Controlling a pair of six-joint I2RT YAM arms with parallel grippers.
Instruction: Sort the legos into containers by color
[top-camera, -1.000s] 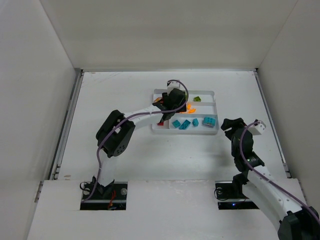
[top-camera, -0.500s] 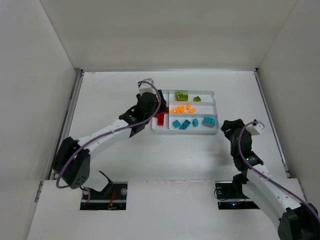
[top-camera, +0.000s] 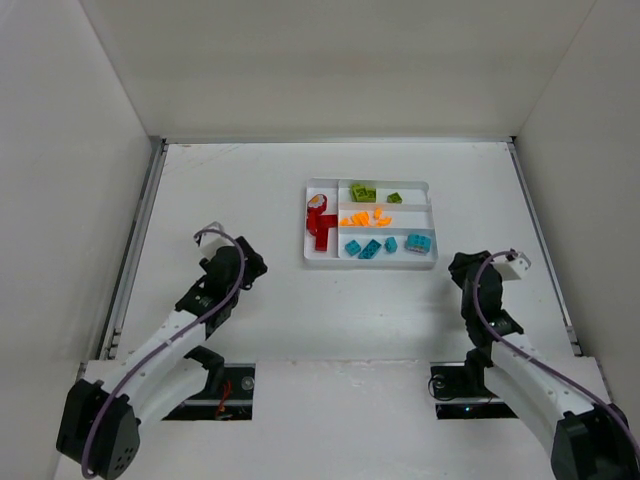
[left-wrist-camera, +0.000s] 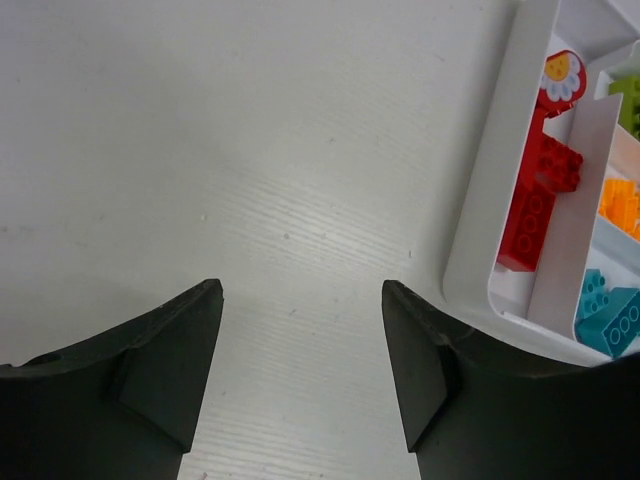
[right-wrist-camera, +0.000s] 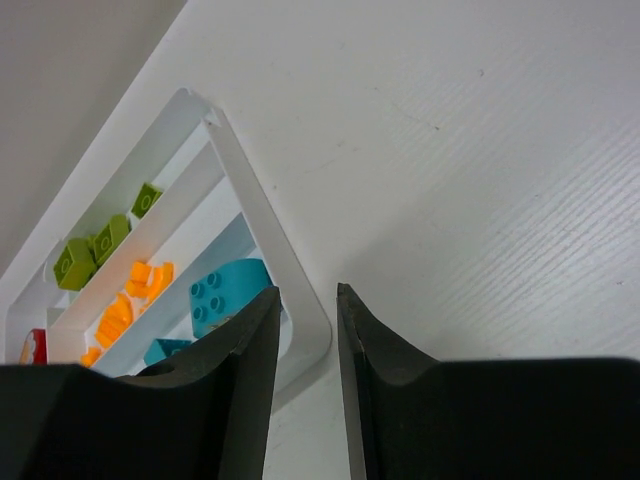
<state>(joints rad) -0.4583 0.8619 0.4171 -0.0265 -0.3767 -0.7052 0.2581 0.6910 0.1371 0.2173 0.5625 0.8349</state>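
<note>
The legos (top-camera: 372, 218) are all seen inside the white tray (top-camera: 431, 262) at upper centre of the overhead view: red in the tall left section, green, orange and teal each in its own row. No brick is seen loose on the bench (top-camera: 330, 310), so the sorting is judged complete. The left gripper (left-wrist-camera: 300, 370) is spread wide and empty; the right gripper (right-wrist-camera: 308, 350) is nearly closed on nothing.

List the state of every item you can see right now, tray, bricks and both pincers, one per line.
white tray: flat on the table, all four sections filled
red legos: in the tall narrow section
lime green legos: in the far long section
orange legos: in the middle long section
teal-blue legos: in the near long section
left pincer: open, empty, off the tray
right pincer: nearly closed, empty, beside the tray corner
</note>
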